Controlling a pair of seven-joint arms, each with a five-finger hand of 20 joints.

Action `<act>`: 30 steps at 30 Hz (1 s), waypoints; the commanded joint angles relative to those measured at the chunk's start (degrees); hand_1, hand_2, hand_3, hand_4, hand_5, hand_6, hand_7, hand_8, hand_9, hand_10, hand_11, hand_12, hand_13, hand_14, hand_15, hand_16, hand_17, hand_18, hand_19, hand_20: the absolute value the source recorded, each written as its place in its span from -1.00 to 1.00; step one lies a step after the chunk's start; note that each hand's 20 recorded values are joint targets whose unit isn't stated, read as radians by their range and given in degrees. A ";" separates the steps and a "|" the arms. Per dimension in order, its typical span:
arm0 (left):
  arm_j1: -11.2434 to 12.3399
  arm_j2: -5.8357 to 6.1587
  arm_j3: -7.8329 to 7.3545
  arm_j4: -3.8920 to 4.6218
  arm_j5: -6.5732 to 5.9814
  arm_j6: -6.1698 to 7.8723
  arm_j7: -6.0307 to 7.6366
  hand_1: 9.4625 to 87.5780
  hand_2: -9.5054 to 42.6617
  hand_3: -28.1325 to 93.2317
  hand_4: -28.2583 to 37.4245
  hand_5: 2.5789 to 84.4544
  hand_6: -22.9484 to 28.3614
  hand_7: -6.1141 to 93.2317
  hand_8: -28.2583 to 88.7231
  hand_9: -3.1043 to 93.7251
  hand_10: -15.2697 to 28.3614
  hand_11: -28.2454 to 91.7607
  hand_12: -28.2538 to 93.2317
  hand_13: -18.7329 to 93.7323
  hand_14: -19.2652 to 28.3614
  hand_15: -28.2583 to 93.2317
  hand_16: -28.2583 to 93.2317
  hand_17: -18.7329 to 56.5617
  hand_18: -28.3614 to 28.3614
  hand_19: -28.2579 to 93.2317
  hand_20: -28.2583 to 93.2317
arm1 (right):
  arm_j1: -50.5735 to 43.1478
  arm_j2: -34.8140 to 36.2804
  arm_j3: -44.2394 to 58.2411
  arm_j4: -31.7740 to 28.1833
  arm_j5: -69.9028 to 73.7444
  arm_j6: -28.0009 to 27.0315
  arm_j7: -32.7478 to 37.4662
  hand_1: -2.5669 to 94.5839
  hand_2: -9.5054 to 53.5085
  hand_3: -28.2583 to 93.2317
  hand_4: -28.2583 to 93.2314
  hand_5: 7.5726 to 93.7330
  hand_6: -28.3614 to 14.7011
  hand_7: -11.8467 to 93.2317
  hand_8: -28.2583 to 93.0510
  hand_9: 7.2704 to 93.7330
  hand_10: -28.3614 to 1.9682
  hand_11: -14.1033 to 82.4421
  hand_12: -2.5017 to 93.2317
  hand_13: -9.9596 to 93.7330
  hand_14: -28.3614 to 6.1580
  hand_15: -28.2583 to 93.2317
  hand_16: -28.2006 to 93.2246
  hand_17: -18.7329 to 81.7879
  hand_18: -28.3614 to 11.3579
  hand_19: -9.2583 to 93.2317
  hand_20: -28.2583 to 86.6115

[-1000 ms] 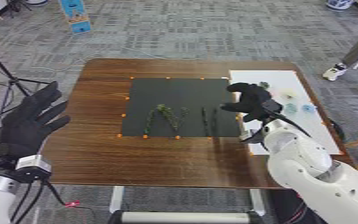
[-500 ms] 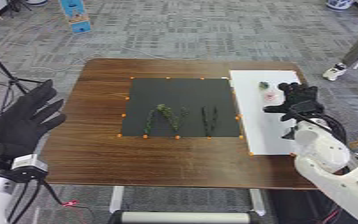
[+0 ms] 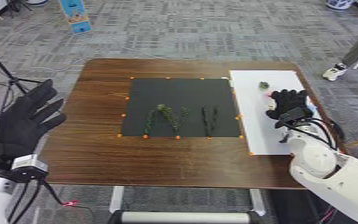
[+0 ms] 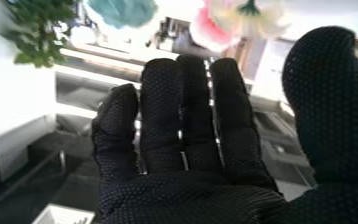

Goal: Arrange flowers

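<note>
We mark the right hand (image 3: 290, 102) at right of frame, over the white sheet (image 3: 266, 137), fingers straight, released; left hand (image 3: 23, 120) at far left, also released. Pink bloom (image 4: 208, 31) and blue-green bloom (image 4: 123, 11) sit beyond the right fingertips in the wrist view; green sprigs (image 3: 168, 116) lie mid-frame on the black mat (image 3: 175, 89). We judge blooms light, soft, crushable: pinch just under the head. Sprigs look thin, bendy: take mid-stem, gently.

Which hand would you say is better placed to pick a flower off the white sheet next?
The right, I'd say: the right hand is over the white sheet, close to the pink flower, while the left hand is off by the table's left edge.
</note>
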 commanded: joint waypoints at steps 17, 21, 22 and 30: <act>-0.59 1.25 0.05 0.04 -0.27 -0.93 0.24 -0.70 -0.90 0.53 -1.00 -0.51 -0.05 -0.58 -0.66 -0.56 0.07 -0.34 -0.20 -0.39 0.36 -0.38 -0.45 -0.87 0.84 0.09 -0.44 | 18.64 -0.01 -21.77 5.46 0.30 -13.56 -2.85 -0.14 -1.00 0.67 -1.00 0.05 0.41 -0.11 -0.80 0.00 0.21 0.14 -0.38 0.06 0.03 0.71 -0.02 -0.21 -0.55 0.72 0.51; -0.23 1.22 -0.31 -0.12 -0.26 -0.93 0.25 -0.70 -0.89 0.52 -1.00 -0.51 -0.05 -0.58 -0.66 -0.56 0.07 -0.34 -0.20 -0.39 0.36 -0.37 -0.45 -0.87 0.84 0.09 -0.44 | 17.08 0.70 -19.39 4.22 0.51 -16.16 -3.01 -0.28 -1.00 0.82 -1.00 0.06 0.40 -0.11 -0.80 -0.01 0.21 0.15 -0.36 0.08 0.01 0.71 -0.02 -0.21 -0.55 0.72 0.51; -0.11 1.23 -0.38 -0.11 -0.31 -0.95 0.31 -0.70 -0.89 0.52 -1.00 -0.51 -0.05 -0.58 -0.66 -0.56 0.07 -0.34 -0.20 -0.39 0.37 -0.37 -0.45 -0.87 0.84 0.09 -0.44 | 16.96 0.87 -19.20 3.97 0.37 -16.69 -2.91 -0.29 -1.00 0.84 -1.00 0.06 0.41 -0.11 -0.80 -0.03 0.20 0.16 -0.35 0.08 0.00 0.71 -0.01 -0.21 -0.55 0.72 0.51; -0.02 1.15 -0.46 -0.17 -0.27 -1.04 0.07 -0.70 -0.88 0.52 -1.00 -0.51 -0.05 -0.58 -0.66 -0.56 0.08 -0.34 -0.20 -0.39 0.37 -0.37 -0.46 -0.87 0.84 0.09 -0.44 | 15.96 1.60 -18.03 3.41 2.12 -15.78 -3.69 -0.29 -1.00 0.86 -1.00 0.05 0.41 -0.10 -0.79 0.00 0.21 0.18 -0.34 0.10 0.01 0.71 -0.01 -0.21 -0.56 0.73 0.52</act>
